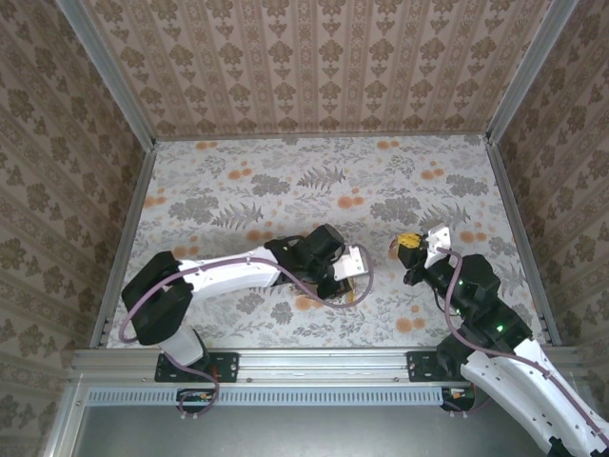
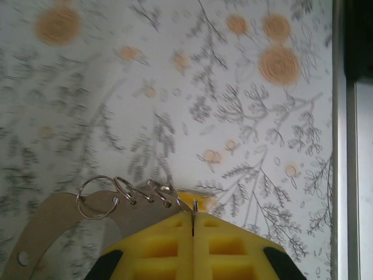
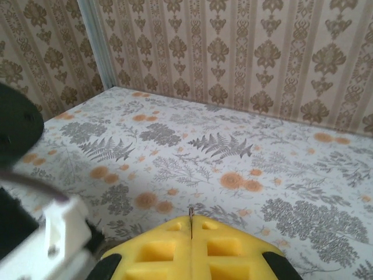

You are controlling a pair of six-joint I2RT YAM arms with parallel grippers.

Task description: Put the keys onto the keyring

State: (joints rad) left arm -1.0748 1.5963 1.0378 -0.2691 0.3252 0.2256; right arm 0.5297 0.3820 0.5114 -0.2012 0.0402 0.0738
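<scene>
Left pincer (image 2: 193,220) pads pressed together, low over the floral surface (image 2: 175,87). Keyring (image 2: 96,197) lies just left of its tips: a row of wire loops, the largest overlapping the edge of a brown card tag (image 2: 46,227). Right pincer (image 3: 191,221) also together, raised, facing the back wall (image 3: 262,46). From above I read the two pincers near each other, not touching. Keys too small for me to make out
</scene>
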